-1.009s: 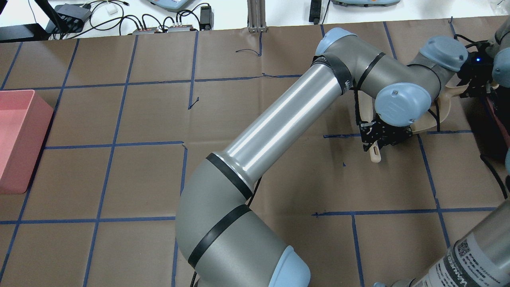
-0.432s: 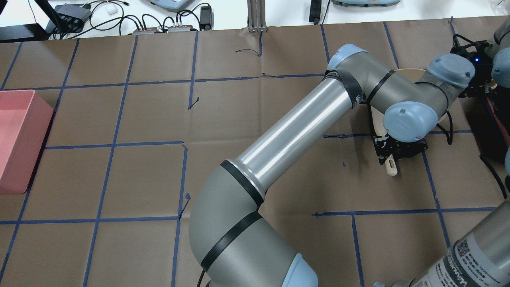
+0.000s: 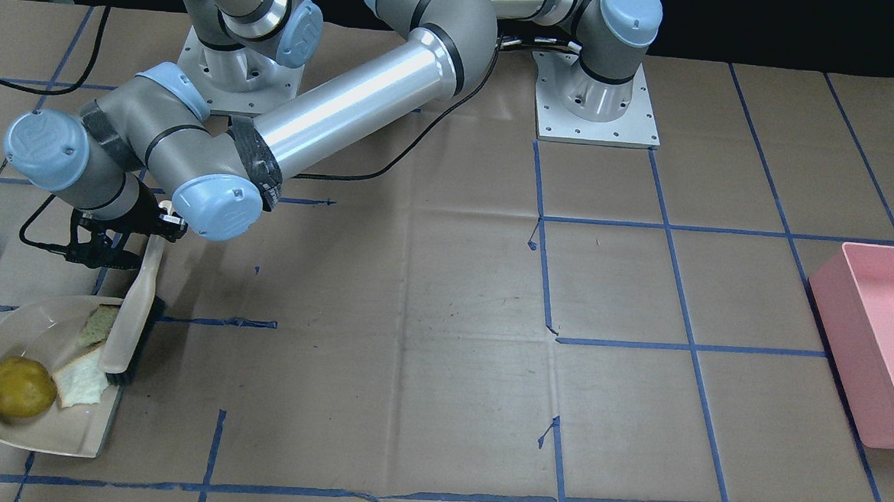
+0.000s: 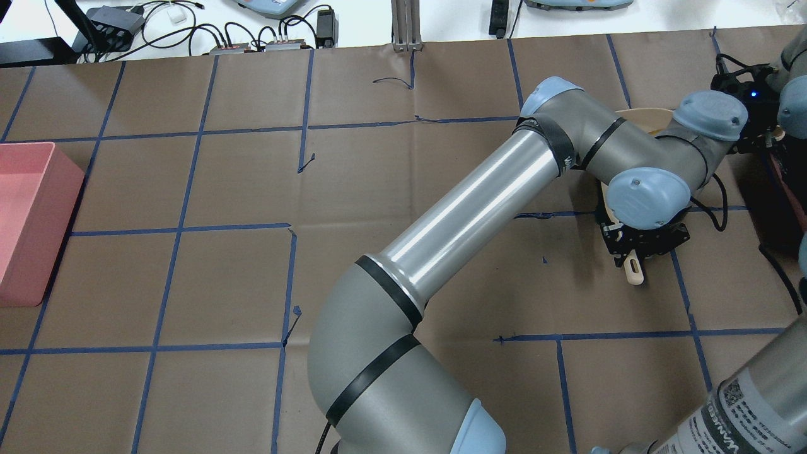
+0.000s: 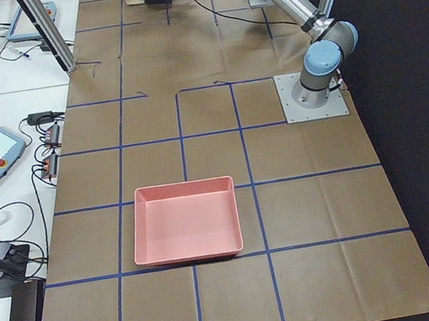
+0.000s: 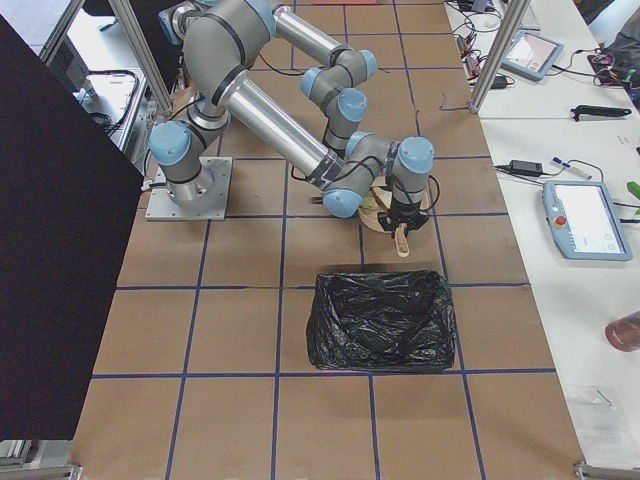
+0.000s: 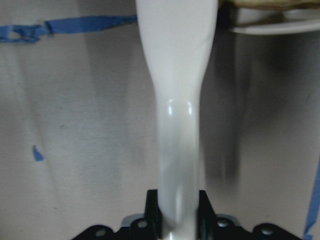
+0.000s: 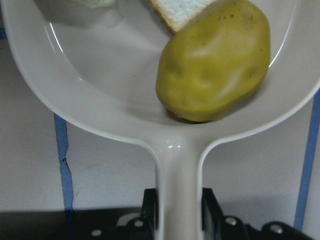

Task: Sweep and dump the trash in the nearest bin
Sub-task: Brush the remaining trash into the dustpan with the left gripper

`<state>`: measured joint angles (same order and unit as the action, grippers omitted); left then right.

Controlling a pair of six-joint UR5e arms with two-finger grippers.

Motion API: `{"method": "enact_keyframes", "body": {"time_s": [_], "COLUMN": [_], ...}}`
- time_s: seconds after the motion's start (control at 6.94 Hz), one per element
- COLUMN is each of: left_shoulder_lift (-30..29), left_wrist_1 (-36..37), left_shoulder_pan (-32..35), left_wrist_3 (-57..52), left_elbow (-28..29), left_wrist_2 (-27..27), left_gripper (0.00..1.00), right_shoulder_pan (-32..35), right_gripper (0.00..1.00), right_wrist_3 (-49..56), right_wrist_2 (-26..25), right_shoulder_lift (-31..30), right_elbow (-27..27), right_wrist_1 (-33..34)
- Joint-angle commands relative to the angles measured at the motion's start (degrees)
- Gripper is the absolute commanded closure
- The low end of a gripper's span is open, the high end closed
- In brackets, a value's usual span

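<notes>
Both clamped: L claw [image 7: 177,222] brush [image 7: 178,125], R claw [image 8: 180,216] dustpan [image 8: 112,87].

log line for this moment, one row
left jaws: shut on brush | right jaws: shut on dustpan | in dustpan: potato, bread slice, sandwich chunk | brush: at dustpan mouth | dump: not yet

The brush [image 3: 131,319] blocks the dustpan [image 3: 47,433] mouth; the black-bagged bin [image 6: 380,320] stands near.
</notes>
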<state>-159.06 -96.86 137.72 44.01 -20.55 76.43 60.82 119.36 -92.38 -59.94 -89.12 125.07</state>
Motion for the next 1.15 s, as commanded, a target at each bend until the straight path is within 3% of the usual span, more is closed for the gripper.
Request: {"method": "enact_keyframes", "body": {"time_s": [0.0,0.14,0.58,1.01], "left_shoulder_lift": [-0.46,-0.55,0.59,6.28], "left_wrist_1": [6.75,8.78,7.23,3.89], "left_shoulder_pan": [0.00,0.00,-0.43,-2.44], "left_wrist_3": [3.01,3.01,1.96,-3.37], "left_elbow": [0.68,1.03,0.43,-8.15], "left_wrist_2": [-3.20,-6.52,-6.64,-2.34], "left_gripper": [1.00,1.00,1.00,1.00], "right_shoulder_pan": [0.00,0.00,0.00,0.00], "right_gripper": [0.97,0.97,0.97,0.97], "right_wrist_3": [0.00,0.00,-0.35,-0.53], "right_wrist_2": [0.01,0.01,0.01,0.10], "right_shoulder_lift": [0.00,0.00,0.00,0.00], "right_elbow": [0.00,0.00,0.09,0.09], "right_wrist_1": [0.00,0.00,-1.23,-1.49]}}
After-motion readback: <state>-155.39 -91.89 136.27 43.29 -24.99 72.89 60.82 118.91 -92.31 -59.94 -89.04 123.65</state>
